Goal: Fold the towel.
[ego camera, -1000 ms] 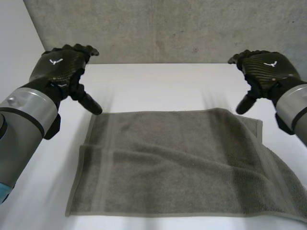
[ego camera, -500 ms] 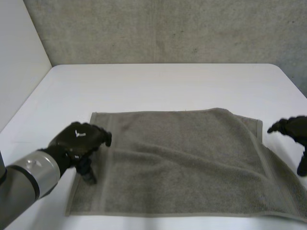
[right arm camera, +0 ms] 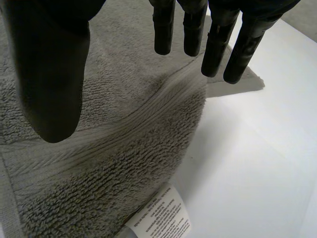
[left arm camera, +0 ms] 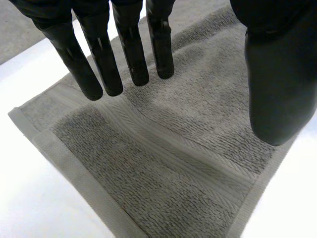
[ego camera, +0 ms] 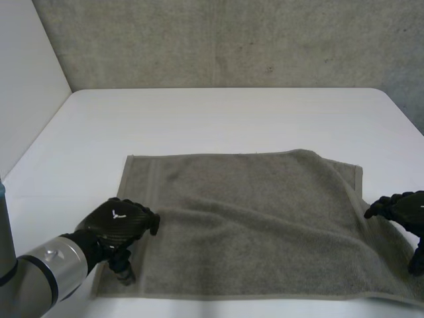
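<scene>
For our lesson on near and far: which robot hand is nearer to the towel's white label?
Right. The right hand, open, is over the towel edge that carries the label; the left hand, also open, is over the opposite end.

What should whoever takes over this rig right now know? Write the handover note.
Left hand: open, fingers straight, over the towel's near left corner; it grips nothing.
Right hand: open, fingers straight, over the towel's right edge, near its label; it grips nothing.
Towel: spread out on the white table, a bit rumpled at the right.
Done: no fold made yet.
Left: grasp the cloth at both sides, then fold it.
</scene>
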